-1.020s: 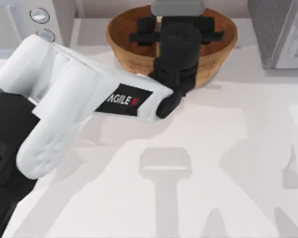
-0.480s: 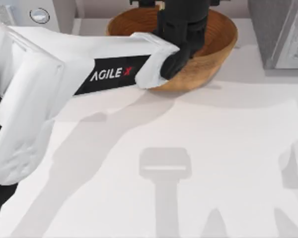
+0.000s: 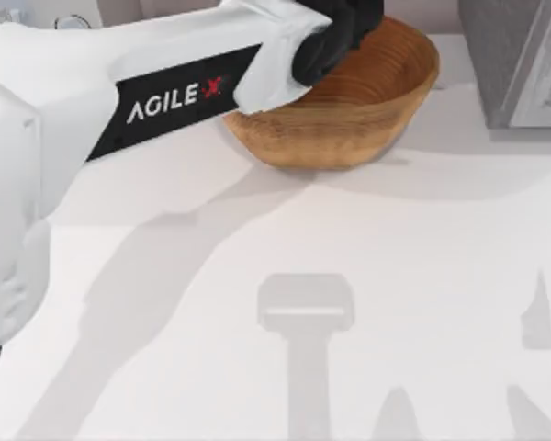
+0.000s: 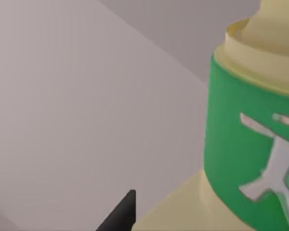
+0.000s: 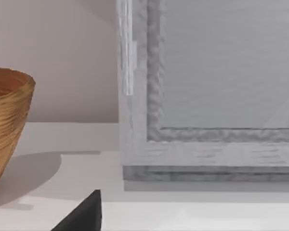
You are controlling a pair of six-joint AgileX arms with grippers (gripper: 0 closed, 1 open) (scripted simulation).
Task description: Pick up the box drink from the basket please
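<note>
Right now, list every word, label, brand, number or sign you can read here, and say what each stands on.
"AGILE X": white letters with a red X, on the black panel of the left arm reaching toward the basket.
White figure-like mark on the green band of the box drink, left wrist view: a sign, not readable text.
No other text is legible.

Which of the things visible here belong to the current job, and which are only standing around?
Belonging to the job:
- box drink, held by the left end effector
- basket, below that end effector

Only standing around:
- grey cabinet, at the table's right
- white appliance, at the table's left
- right end effector, idle, low near the cabinet
</note>
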